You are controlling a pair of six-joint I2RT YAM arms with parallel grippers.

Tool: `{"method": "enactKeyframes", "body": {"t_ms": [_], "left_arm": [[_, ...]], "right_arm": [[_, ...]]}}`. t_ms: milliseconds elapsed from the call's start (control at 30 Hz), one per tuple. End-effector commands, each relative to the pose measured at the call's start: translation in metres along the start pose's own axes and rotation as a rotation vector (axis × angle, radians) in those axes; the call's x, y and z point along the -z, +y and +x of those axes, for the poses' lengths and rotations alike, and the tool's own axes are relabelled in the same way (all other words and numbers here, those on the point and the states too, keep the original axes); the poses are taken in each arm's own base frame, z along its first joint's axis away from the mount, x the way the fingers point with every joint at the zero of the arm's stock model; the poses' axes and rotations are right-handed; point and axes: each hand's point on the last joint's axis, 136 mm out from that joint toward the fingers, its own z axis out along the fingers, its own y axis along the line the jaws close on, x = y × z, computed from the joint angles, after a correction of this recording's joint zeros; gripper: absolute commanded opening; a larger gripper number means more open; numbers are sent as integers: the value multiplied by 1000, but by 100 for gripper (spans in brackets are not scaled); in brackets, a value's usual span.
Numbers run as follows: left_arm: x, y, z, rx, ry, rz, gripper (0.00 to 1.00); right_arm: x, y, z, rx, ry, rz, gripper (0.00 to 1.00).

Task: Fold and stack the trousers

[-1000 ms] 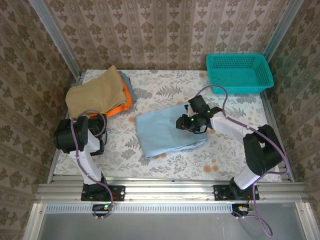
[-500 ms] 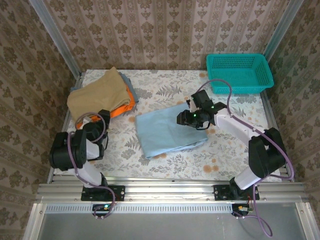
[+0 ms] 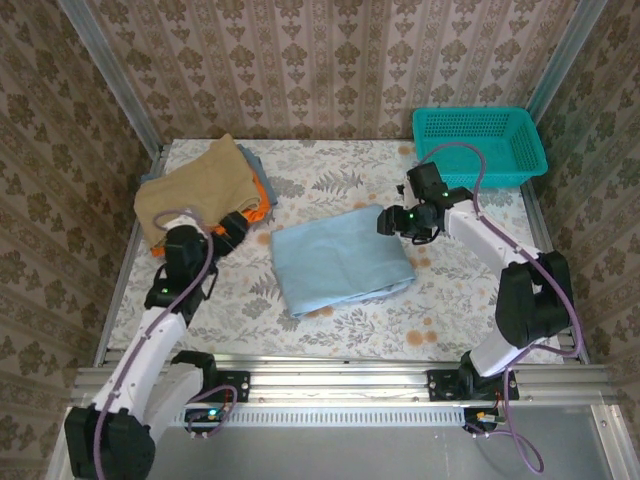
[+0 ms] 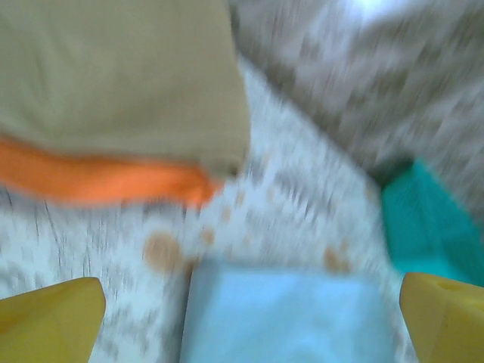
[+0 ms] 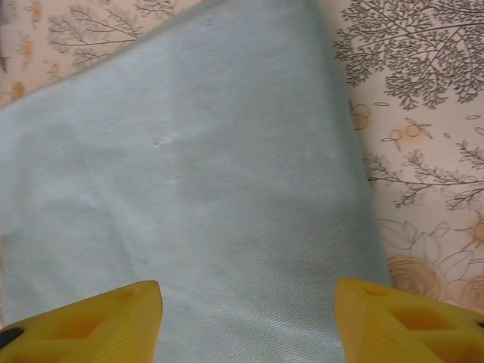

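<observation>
One folded pair of pale sky-blue soft cloth trousers (image 3: 340,258) lies flat in the middle of the floral-patterned worktop (image 3: 330,180), with both claws parted and empty.
Soft, light and limp, it would likely sag and unfold if pinched at one spot, so take it at two corners, catching every layer. The right claw (image 3: 388,221) hovers over its far right corner, fingers apart. The left claw (image 3: 238,226) stands wide apart beside the tan folded garment (image 3: 195,188) lying on the orange folded garment (image 3: 256,213), probably where the trousers should be stacked.
</observation>
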Motion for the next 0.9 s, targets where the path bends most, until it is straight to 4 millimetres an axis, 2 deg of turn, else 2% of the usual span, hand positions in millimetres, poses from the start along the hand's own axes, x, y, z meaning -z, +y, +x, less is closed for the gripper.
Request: {"method": "enactKeyframes", "body": {"t_ms": [0,133,233,367,500,600,733,867], "left_arm": [[-10,24,96,-159,372,-107,100],[-25,-3,149,-274,556,-19,100],[-34,-10,172,-311,615,13,98],[-38,4,186,-356,631,-55,98],[-50,-5,198,-316,647,14,93],[-58,-7,205,-322,660,18,83],[-71,-2,208,-330,637,15,71],[-79,-12,209,-329,633,60,61]], "right_arm": [[-7,-9,4,49,40,38,65],[-25,-19,16,46,96,45,66],[-41,-38,25,29,145,115,66],[-51,-48,31,19,175,149,65],[-52,-59,32,1,182,186,65],[-48,-74,30,-17,174,238,66],[-58,-71,34,-28,207,184,66],[-73,-53,42,-54,259,45,64]]}}
